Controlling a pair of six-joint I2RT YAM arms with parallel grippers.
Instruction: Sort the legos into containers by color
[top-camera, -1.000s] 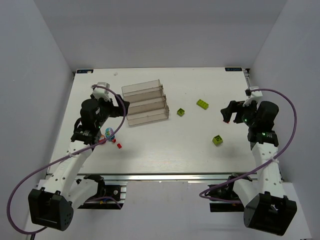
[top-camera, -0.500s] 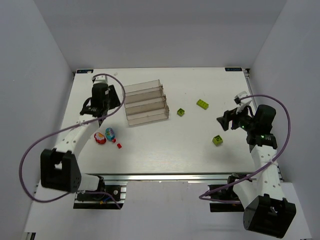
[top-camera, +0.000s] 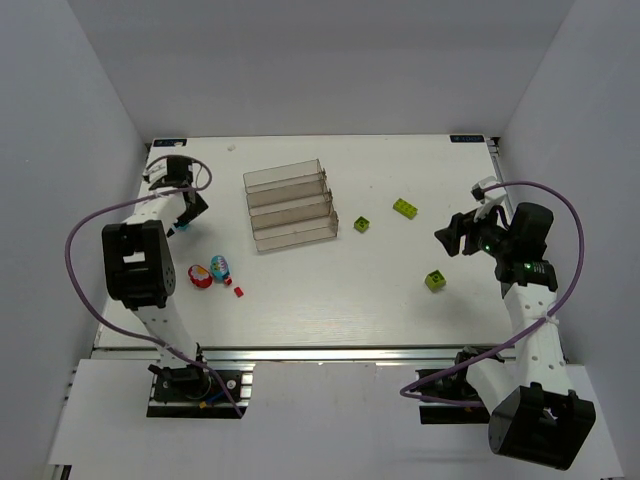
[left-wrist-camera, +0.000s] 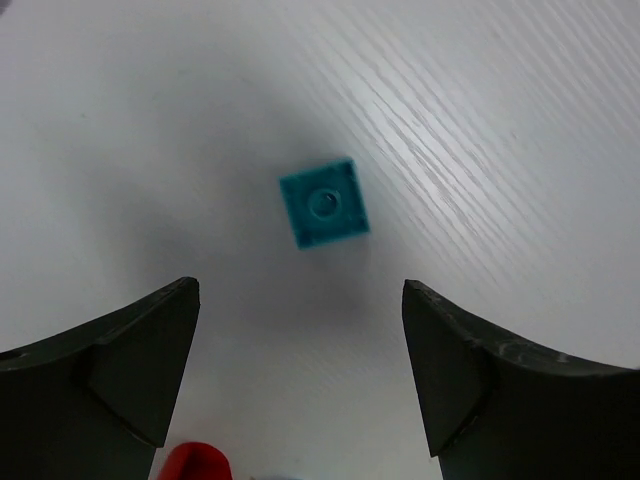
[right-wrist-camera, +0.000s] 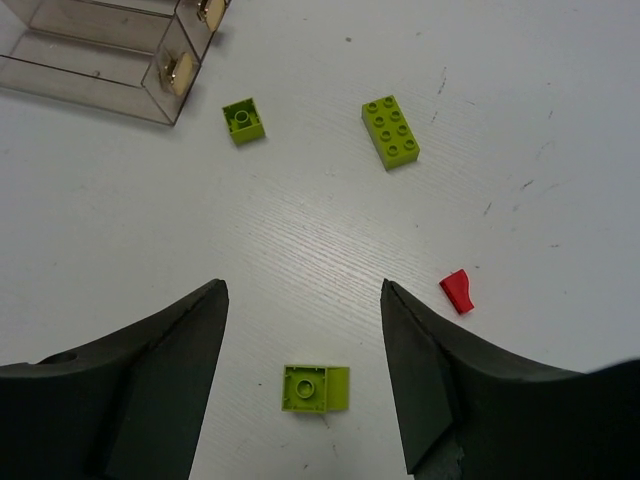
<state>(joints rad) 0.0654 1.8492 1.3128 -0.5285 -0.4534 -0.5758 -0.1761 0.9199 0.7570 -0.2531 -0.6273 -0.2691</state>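
Note:
A cyan square lego (left-wrist-camera: 323, 203) lies flat on the white table, and my left gripper (left-wrist-camera: 298, 290) hangs open above it with nothing between its fingers. From above, that left gripper (top-camera: 183, 212) is at the table's far left, with the cyan lego (top-camera: 172, 231) just beside it. My right gripper (right-wrist-camera: 302, 288) is open over a lime square lego (right-wrist-camera: 316, 388), not touching it. Ahead lie a lime long lego (right-wrist-camera: 390, 131), a small lime lego (right-wrist-camera: 244, 120) and a red piece (right-wrist-camera: 457, 291). The clear stepped containers (top-camera: 290, 205) stand at mid-table.
A red rounded brick (top-camera: 200, 277), a blue rounded brick (top-camera: 219, 266) and two tiny red pieces (top-camera: 233, 287) lie near the front left. The table's left edge is close to the left gripper. My right gripper (top-camera: 455, 236) is near the right edge.
The left arm has swung from beside the clear containers to the table's back left, over the cyan lego. The right gripper has shifted slightly left and its jaws have narrowed a little.

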